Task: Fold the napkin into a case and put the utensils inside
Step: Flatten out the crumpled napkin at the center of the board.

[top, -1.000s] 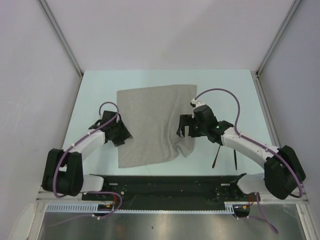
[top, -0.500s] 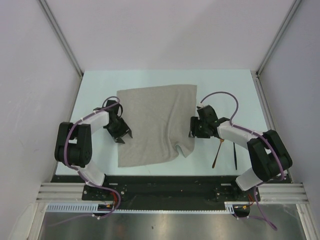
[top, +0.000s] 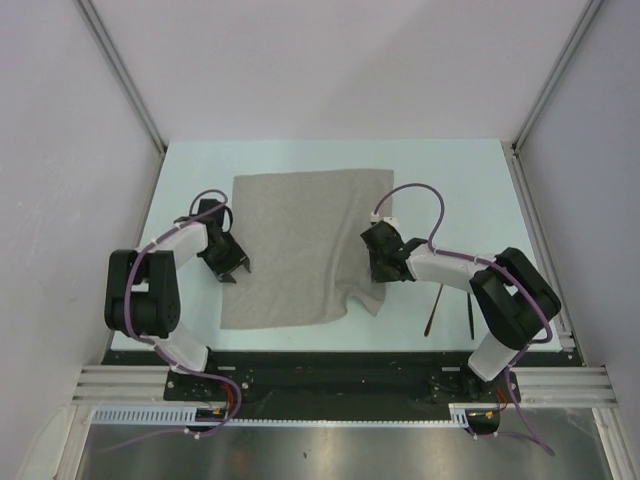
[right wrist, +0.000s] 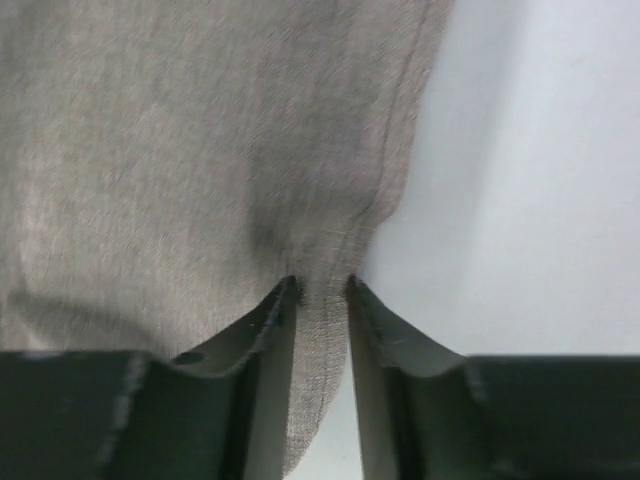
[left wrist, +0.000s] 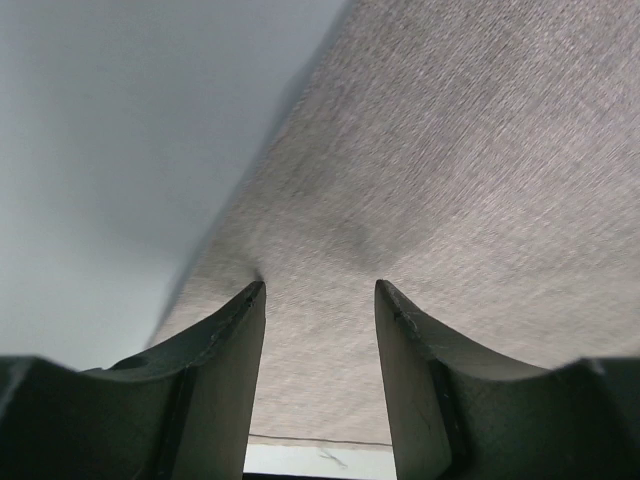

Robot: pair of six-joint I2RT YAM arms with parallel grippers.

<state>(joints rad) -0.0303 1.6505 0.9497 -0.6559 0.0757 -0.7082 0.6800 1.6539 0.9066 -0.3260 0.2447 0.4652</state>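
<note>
The grey-beige napkin (top: 300, 240) lies spread flat on the pale table (top: 450, 190); its near right corner (top: 365, 298) is rumpled. My left gripper (top: 232, 268) sits on the cloth's left edge. In the left wrist view this gripper (left wrist: 320, 290) is open, both tips resting on the napkin (left wrist: 450, 180). My right gripper (top: 377, 265) is at the right edge. The right wrist view shows it (right wrist: 322, 283) narrowed, with the hem of the napkin (right wrist: 180, 150) bunched between the tips. The copper fork (top: 432, 310) and the thin black utensil (top: 470, 318) lie right of the napkin.
White walls enclose the table on three sides. A black rail (top: 330, 365) with the arm bases runs along the near edge. The two utensils lie close in front of the right arm's forearm (top: 450, 268).
The right gripper moved left onto the napkin's right edge and its jaws narrowed from wide open. The left gripper shifted left and back along the left edge. The cloth's near left corner slid left.
</note>
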